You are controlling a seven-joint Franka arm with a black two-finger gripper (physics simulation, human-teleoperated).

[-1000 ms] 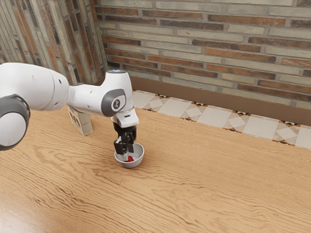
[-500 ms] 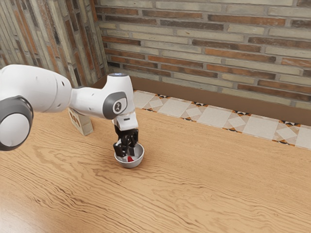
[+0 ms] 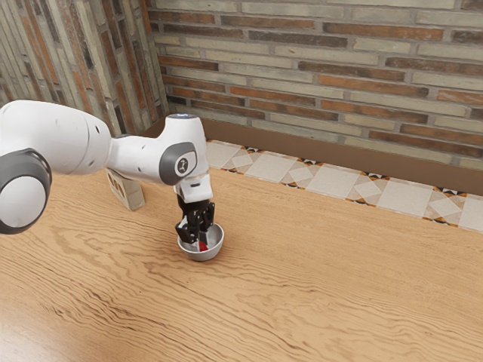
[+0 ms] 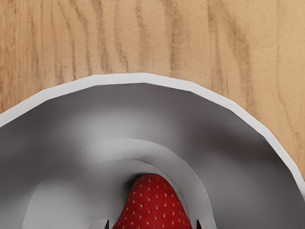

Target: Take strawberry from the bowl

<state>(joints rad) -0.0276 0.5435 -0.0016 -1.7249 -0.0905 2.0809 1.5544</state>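
Arm [image 3: 68, 139]: dipped lower than a second ago, and now almost dead still against the last half-second; reach looks finished, grasp likely the step in hand.
Claw [image 3: 197, 236]: down at the bowl, right over the fruit; how far open, cannot tell, nor whether gripping anything.
Strawberry [image 4: 151, 205]: still in the bowl, low at the bottom, tip showing at lower centre of the wrist view; no lift to call yet.
Bowl [image 3: 202, 257]: upright, left of centre in the exterior view, not budged through the descent; good news for a clean pick.
Counter [image 3: 317, 302]: steady under the bowl, no slide seen.
Bowl's rim [image 4: 143, 78]: next to clear, probably; firm squeeze first, then straight up, or risk snagging the wall or dropping the prize.
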